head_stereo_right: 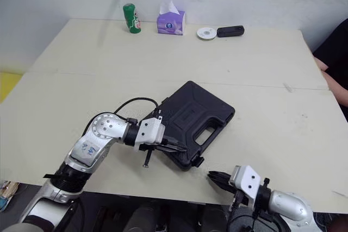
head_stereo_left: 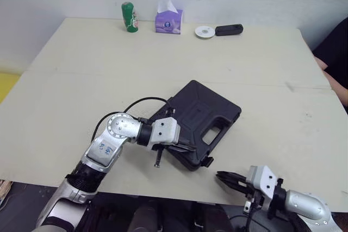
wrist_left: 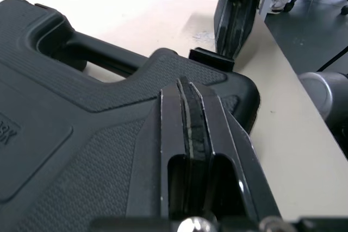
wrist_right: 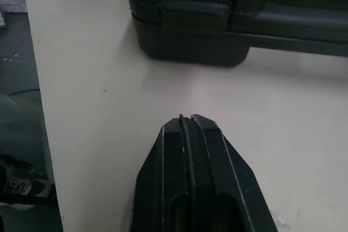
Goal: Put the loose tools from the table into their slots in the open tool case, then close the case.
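Tool case (head_stereo_left: 201, 118) lies shut mid-table. Left gripper (head_stereo_left: 184, 146) fingers are pressed together on its 7 o'clock corner; right gripper (head_stereo_left: 222, 177) fingers pressed together, empty, at table's 5 o'clock. Risk: latch (head_stereo_left: 207, 161) looks unfastened, so a push may just slide the case

Along the far edge of the tabletop (head_stereo_left: 76, 80) we see a green can (head_stereo_left: 129, 17), a purple tissue box (head_stereo_left: 168, 22) near its right, then a white disc (head_stereo_left: 205, 31) just beside a black oblong device (head_stereo_left: 229, 29). A person's dark sleeve (head_stereo_left: 335, 52) shows at the right edge.
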